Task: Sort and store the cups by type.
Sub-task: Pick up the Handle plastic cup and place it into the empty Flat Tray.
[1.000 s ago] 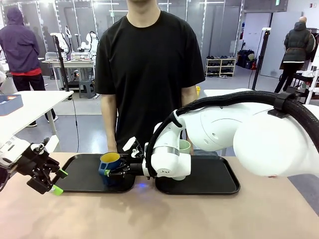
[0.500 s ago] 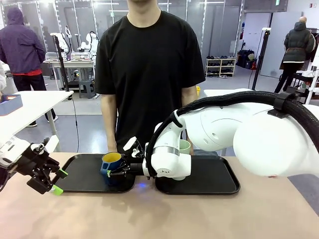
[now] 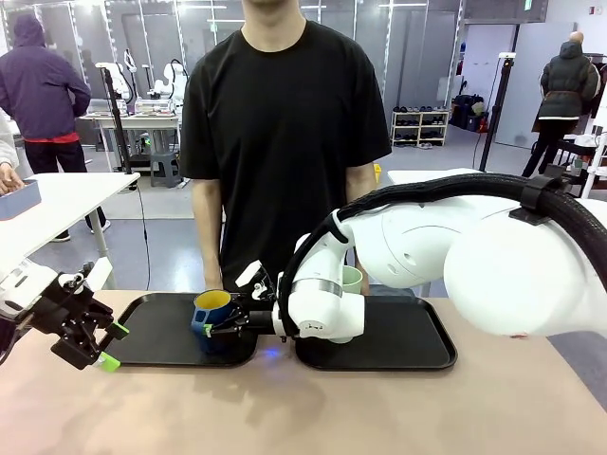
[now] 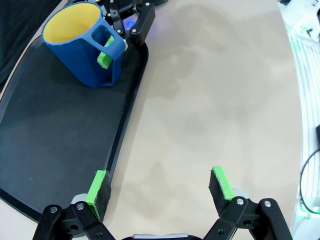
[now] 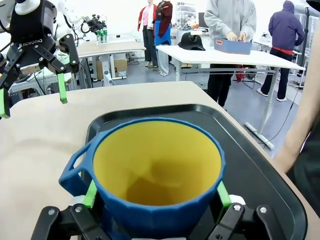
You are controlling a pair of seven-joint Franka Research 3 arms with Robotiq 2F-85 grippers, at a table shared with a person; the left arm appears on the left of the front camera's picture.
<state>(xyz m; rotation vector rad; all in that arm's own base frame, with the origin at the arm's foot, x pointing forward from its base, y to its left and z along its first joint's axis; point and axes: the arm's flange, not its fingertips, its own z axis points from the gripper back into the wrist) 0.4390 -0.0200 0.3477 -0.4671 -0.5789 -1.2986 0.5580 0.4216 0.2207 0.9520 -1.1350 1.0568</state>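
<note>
The dark blue mug [image 3: 211,308] with a yellow inside stands on the left black tray [image 3: 152,334]. My right gripper [image 3: 216,320] reaches across to it. In the right wrist view the right gripper [image 5: 156,196] is open, its green pads spread to either side of the mug [image 5: 157,165]. One pad [image 4: 104,59] shows through the loop of the mug's [image 4: 80,47] handle. The pale green tumbler [image 3: 353,278] stands on the right tray [image 3: 413,346], mostly hidden behind my right wrist. My left gripper [image 3: 95,346] hangs open and empty over the table's left end, well clear of the mug.
A person in a black shirt [image 3: 285,123] stands at the far edge behind the trays, hands down by the table. The left tray's rim [image 4: 127,125] lies just beside my left gripper [image 4: 160,187]. Bare tan tabletop [image 3: 303,408] stretches in front of both trays.
My right gripper's jaws have spread apart around the blue mug, and gripper and mug sit a touch further right. The left arm has not moved.
</note>
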